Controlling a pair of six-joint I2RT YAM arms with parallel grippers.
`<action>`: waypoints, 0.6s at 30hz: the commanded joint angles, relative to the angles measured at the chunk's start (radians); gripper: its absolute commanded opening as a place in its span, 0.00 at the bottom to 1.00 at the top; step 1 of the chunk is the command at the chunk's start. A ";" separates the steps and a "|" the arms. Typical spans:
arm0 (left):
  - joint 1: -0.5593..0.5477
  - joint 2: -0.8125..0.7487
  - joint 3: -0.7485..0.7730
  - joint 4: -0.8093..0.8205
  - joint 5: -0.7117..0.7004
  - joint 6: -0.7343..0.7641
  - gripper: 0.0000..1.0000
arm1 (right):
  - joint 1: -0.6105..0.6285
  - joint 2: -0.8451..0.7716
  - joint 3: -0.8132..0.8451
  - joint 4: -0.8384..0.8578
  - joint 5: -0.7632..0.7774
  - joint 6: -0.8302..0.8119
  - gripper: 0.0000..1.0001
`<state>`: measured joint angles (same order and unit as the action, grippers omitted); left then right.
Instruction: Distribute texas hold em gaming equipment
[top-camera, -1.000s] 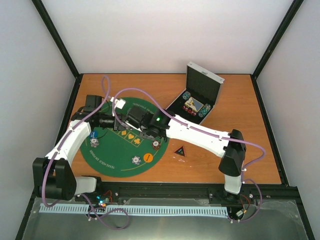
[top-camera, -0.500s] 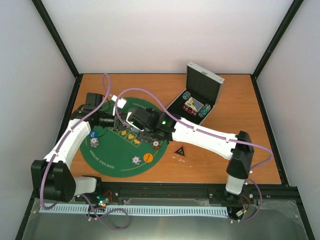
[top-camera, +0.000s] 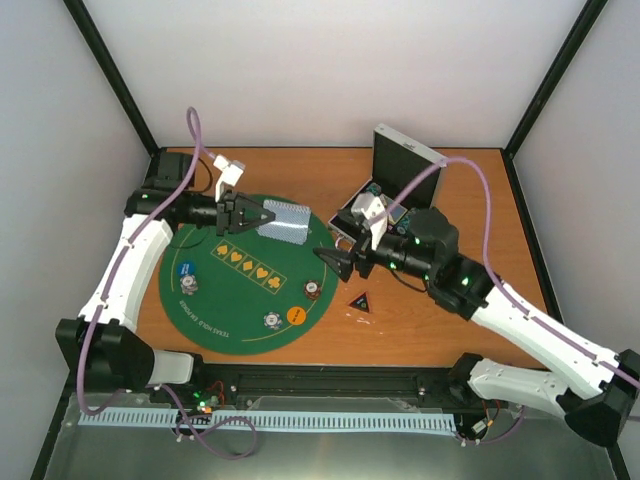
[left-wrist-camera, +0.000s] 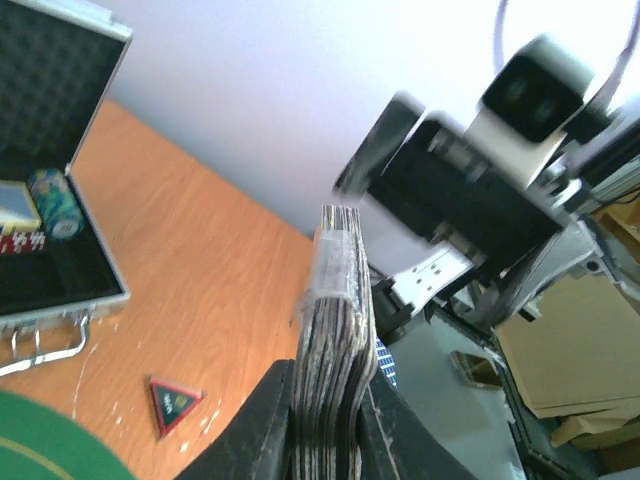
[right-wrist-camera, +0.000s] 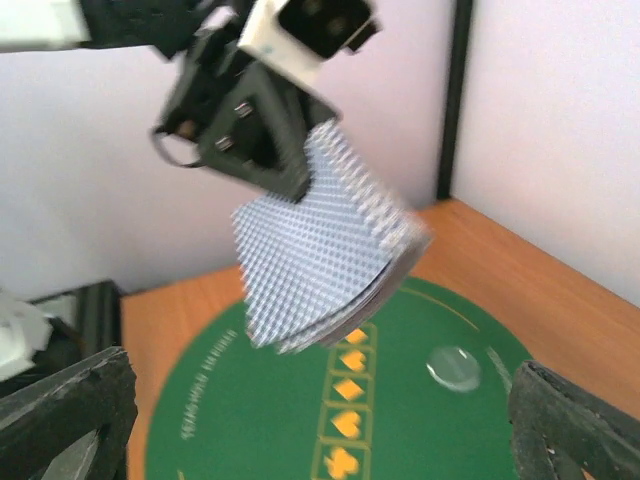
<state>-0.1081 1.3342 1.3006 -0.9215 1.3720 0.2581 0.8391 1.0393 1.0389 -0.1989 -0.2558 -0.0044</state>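
My left gripper (top-camera: 258, 215) is shut on a deck of grey-blue-backed playing cards (top-camera: 284, 222) and holds it above the far part of the green mat (top-camera: 225, 300). In the left wrist view the deck (left-wrist-camera: 336, 320) stands edge-on, pinched between both fingers. My right gripper (top-camera: 333, 260) is open and empty at the mat's right edge, facing the cards (right-wrist-camera: 315, 245). On the mat lie a blue chip (top-camera: 186, 268), striped chips (top-camera: 313, 288) (top-camera: 270, 320), an orange disc (top-camera: 296, 315) and a clear disc (right-wrist-camera: 455, 367). A black triangular marker (top-camera: 360, 301) lies on the wood.
An open silver case (top-camera: 405, 160) with more chips and cards stands at the back right, just behind my right arm. Another striped chip (top-camera: 188, 287) lies near the mat's left edge. The walls of the enclosure close in at the back, left and right of the wooden table (top-camera: 500, 300).
My right gripper has opened, let go of the cards and pulled back to the right off the mat. My left gripper keeps the deck and has moved toward the back.
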 joint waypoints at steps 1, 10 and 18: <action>-0.003 -0.022 0.163 0.059 0.147 -0.150 0.01 | -0.006 -0.064 -0.198 0.545 -0.184 0.059 1.00; -0.016 -0.087 0.182 0.498 0.287 -0.712 0.01 | -0.005 0.163 -0.136 0.999 -0.259 -0.355 1.00; -0.056 -0.099 0.108 0.601 0.304 -0.825 0.01 | -0.005 0.338 -0.022 1.184 -0.355 -0.339 1.00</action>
<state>-0.1501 1.2396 1.4246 -0.4232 1.5467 -0.4408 0.8360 1.3510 0.9756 0.8085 -0.5171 -0.3195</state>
